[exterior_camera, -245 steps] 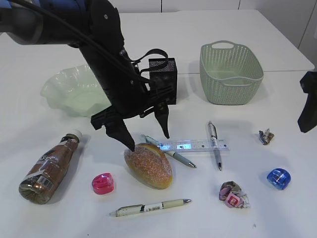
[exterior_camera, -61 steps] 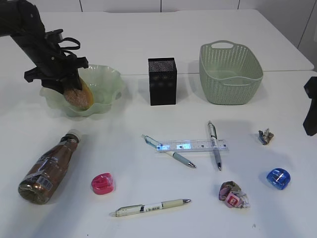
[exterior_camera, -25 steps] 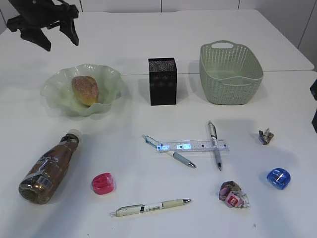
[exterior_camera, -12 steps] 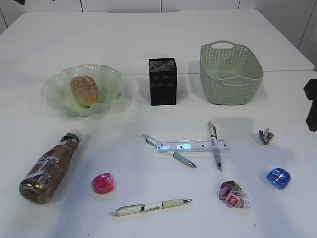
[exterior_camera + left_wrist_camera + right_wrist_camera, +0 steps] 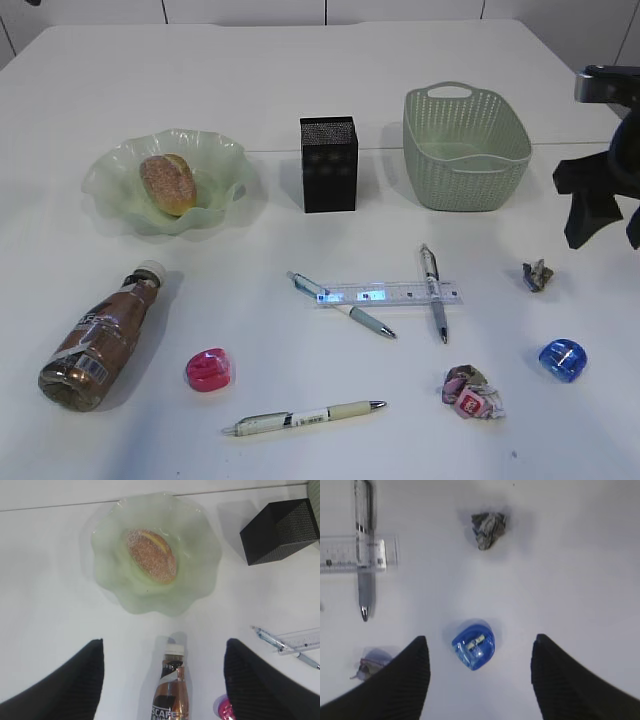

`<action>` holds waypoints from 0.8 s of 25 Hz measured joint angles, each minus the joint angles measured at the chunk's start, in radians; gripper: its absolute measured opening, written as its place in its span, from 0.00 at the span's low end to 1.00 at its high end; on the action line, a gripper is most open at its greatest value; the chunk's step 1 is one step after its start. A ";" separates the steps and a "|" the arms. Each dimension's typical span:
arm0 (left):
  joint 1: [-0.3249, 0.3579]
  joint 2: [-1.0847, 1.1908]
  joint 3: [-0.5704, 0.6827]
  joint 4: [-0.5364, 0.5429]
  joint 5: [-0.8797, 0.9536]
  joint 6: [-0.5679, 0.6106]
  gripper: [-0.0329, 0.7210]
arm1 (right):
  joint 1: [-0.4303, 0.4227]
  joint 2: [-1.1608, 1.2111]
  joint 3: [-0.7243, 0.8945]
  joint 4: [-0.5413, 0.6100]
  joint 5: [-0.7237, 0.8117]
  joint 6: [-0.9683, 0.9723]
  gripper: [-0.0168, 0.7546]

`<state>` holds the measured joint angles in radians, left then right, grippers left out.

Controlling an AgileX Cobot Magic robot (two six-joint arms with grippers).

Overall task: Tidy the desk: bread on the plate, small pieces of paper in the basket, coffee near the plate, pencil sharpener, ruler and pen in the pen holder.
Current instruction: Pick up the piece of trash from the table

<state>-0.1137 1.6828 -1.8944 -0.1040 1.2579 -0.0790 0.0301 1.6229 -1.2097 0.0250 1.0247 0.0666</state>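
The bread [image 5: 167, 183] lies in the green plate [image 5: 225, 150]. The coffee bottle [image 5: 100, 337] lies on its side. A pink sharpener [image 5: 208, 369], a blue sharpener [image 5: 562, 360], a clear ruler [image 5: 400, 294], three pens [image 5: 340, 305] [image 5: 434, 306] [image 5: 303, 417] and two crumpled papers [image 5: 537, 275] [image 5: 473, 392] lie on the table. My left gripper [image 5: 164, 642] is open and empty, high over the bottle [image 5: 171, 695] and plate [image 5: 195, 580], and is out of the exterior view. My right gripper [image 5: 607, 232] is open and empty, above the blue sharpener [image 5: 473, 651].
The black mesh pen holder [image 5: 328, 164] and the green basket [image 5: 466, 147] stand at the back of the white table. In the right wrist view a paper ball [image 5: 488, 528] lies beyond the sharpener, and the ruler [image 5: 340, 554] with a pen [image 5: 365, 580] lies at the left.
My left gripper let go of the bread in the plate and rose out of the exterior view. My right arm has moved in from the right edge, over the blue sharpener.
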 joint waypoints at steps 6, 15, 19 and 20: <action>0.000 -0.076 0.057 0.000 0.001 0.000 0.74 | 0.000 0.129 -0.133 0.002 -0.002 0.002 0.67; 0.000 -0.104 0.057 0.000 0.001 0.000 0.74 | 0.000 0.386 -0.332 0.002 0.070 0.011 0.67; 0.000 -0.105 0.057 0.000 0.001 0.000 0.74 | 0.000 0.421 -0.344 0.002 0.071 0.011 0.67; 0.000 -0.105 0.057 0.000 0.001 0.000 0.74 | 0.000 0.459 -0.346 0.002 0.072 0.011 0.67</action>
<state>-0.1137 1.5781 -1.8375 -0.1040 1.2589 -0.0787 0.0301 2.0821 -1.5557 0.0268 1.0972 0.0778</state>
